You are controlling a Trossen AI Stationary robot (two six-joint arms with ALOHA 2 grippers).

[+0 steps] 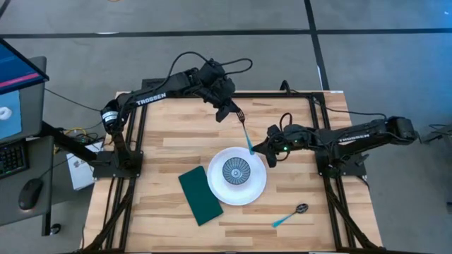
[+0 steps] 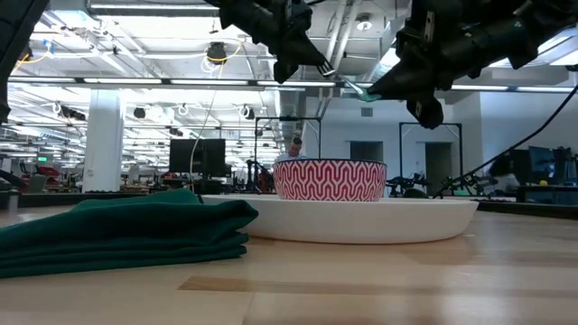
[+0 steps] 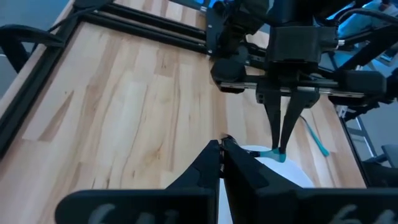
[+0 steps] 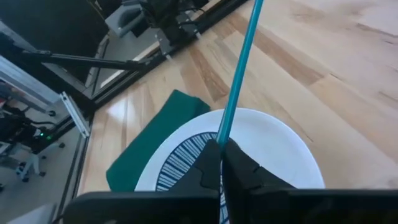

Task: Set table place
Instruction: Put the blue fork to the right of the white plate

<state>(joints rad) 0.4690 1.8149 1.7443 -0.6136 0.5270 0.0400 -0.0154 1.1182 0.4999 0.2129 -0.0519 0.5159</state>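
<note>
Handover in mid-air, and I had both arms on the fork [image 1: 245, 131] at once. My left gripper [image 1: 234, 111] was pinched shut on the tine end, up toward the far edge of the table [image 1: 169, 134]; my right gripper [image 1: 256, 148] was clamped on the blue handle's tail, just above the far rim of the plate [image 1: 260, 189]. So the fork's long axis ran on a slant between the two, tines toward the left arm, handle toward the right, all of it held clear of the wood.

The right wrist view showed the handle rising straight out from between those pressed-together fingers [image 4: 239, 162], with the bowl [image 4: 180, 163] and plate below it and the napkin [image 4: 146, 143] beyond. From the low view the fork hung well above the bowl's rim.

That shared grip was the whole question, I judged: one side had to let go before the other could carry. The spoon [image 1: 291, 214] lay apart, near the table's front right, nearer my right arm.
</note>
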